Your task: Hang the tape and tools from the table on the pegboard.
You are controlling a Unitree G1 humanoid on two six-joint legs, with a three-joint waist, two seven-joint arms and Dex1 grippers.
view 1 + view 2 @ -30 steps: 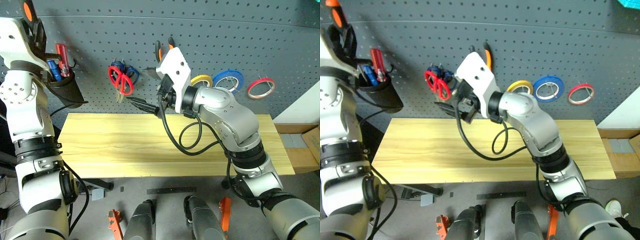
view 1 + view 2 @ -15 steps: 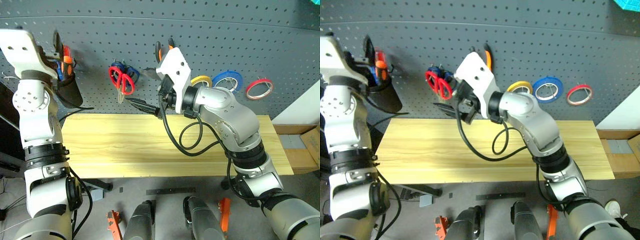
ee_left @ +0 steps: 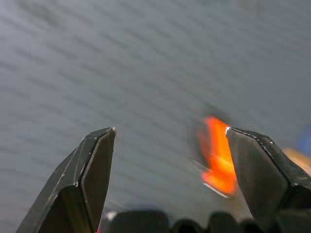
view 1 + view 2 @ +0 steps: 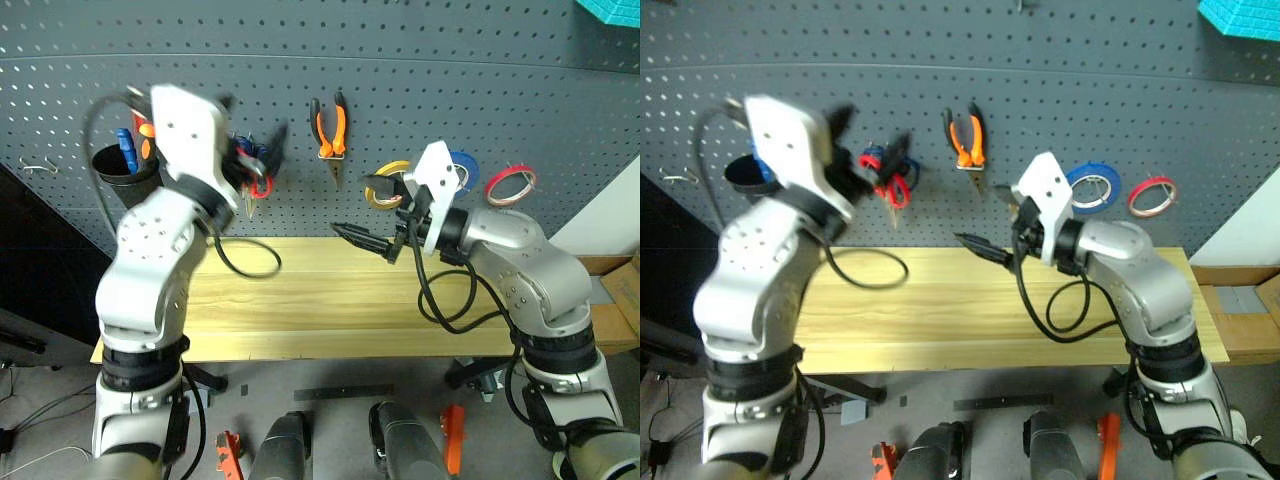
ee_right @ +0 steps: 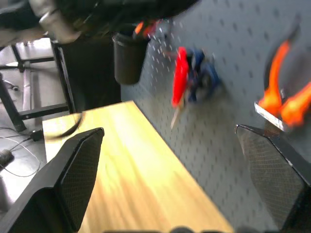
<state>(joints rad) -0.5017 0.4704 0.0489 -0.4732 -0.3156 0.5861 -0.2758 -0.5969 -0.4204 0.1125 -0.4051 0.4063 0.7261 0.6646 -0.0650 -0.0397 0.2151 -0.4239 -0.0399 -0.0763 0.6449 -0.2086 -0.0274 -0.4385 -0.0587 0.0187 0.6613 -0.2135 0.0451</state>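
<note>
Both grippers, left (image 3: 170, 141) and right (image 5: 170, 141), gape empty (nothing between either pair). Pliers (image 4: 329, 125) hang on my pegboard (image 4: 450, 80).

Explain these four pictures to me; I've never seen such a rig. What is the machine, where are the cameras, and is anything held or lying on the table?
This is a humanoid robot with two arms, each ending in two black jaws. The two wide pictures come from its head, looking down over both arms. The other two come from cameras on its wrists, looking out between the jaws. The left gripper and the right gripper both stand open and hold nothing. The wooden table has no tools lying on it. On the grey pegboard hang orange-handled pliers, red-handled scissors, a red tape ring, a blue roll and a yellow roll. A black cup on the board holds screwdrivers.
</note>
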